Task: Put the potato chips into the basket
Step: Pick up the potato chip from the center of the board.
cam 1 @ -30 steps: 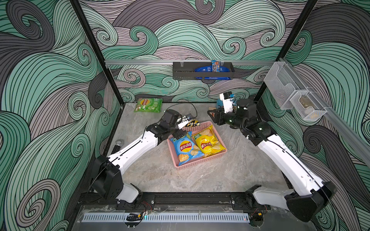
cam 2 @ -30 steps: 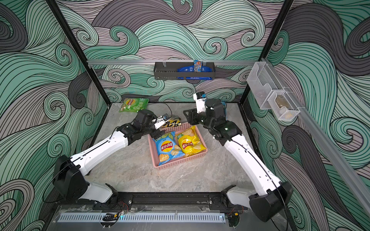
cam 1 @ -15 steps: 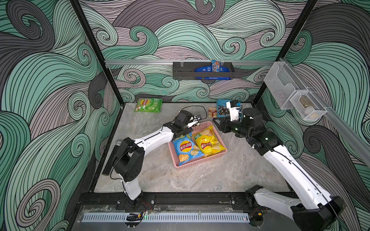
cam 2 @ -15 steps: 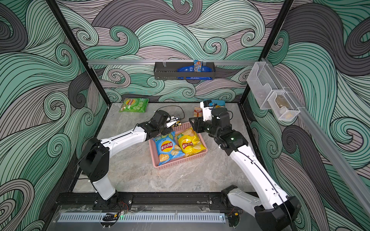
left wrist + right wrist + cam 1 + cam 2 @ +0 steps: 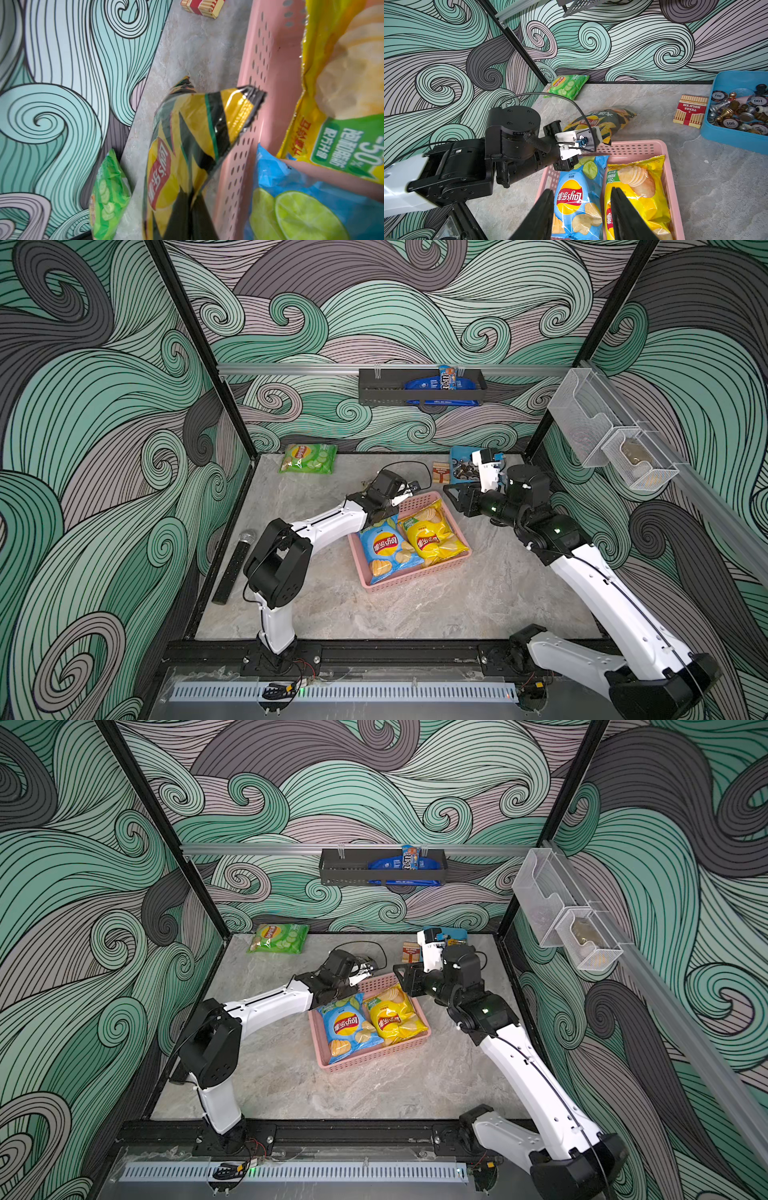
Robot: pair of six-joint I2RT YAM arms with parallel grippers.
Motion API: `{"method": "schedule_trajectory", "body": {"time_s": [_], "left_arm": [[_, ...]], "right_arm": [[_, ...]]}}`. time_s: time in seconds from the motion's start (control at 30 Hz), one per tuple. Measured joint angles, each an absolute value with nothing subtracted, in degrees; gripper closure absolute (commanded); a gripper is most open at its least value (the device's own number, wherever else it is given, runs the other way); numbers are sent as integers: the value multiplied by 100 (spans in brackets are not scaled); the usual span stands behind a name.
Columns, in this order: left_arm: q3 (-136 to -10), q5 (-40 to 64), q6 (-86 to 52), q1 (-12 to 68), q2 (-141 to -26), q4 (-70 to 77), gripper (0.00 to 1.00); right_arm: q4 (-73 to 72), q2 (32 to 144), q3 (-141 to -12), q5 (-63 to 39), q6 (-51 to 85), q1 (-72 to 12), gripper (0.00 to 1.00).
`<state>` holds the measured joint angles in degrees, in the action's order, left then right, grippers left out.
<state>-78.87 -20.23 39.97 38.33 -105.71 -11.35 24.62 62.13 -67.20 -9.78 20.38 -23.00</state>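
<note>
Black-and-yellow bag [image 5: 187, 145]: on the table, just outside the basket's [image 5: 415, 581] far wall, one crimped corner up against the holes of that wall. Left gripper [image 5: 605, 141] is clamped on its near edge, fingers together.

Basket: blue bag [image 5: 386, 549] and yellow bag [image 5: 432, 540] lie side by side and cover most of the floor. A bare strip is left at the far end.

Right gripper [image 5: 583, 207] hangs above those two bags, fingers apart, nothing between them.

Green bag [image 5: 308, 458]: far left corner against the wall, well apart from the basket.

Table [image 5: 374, 614] is bare on the near side; a microphone lies at the left edge. Card box [image 5: 689, 110] and blue tray [image 5: 724, 137] crowd the far right.

Versus a second ago: left fingers stood wide, now closed. Left elbow is raised. Bags in the basket unmoved.
</note>
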Motion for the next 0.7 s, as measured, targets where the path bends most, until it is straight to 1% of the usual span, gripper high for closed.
{"method": "schedule_trajectory", "body": {"time_s": [0.3, 0.47, 0.57, 0.7], "left_arm": [[-8801, -2366, 3922, 3835, -10571, -1509, 100], [-9692, -2692, 3750, 3898, -10565, -2222, 100], [-10057, -2838, 3553, 4073, -10462, -2797, 100], [-10125, -3140, 3260, 4523, -10162, -3653, 100]], "right_arm": [[2464, 6208, -6676, -985, 2036, -2279, 53], [2467, 6191, -6593, -989, 2034, -2265, 53], [2467, 6167, -6554, -987, 2034, -2233, 53], [2467, 6062, -6499, -985, 2034, -2202, 52]]}}
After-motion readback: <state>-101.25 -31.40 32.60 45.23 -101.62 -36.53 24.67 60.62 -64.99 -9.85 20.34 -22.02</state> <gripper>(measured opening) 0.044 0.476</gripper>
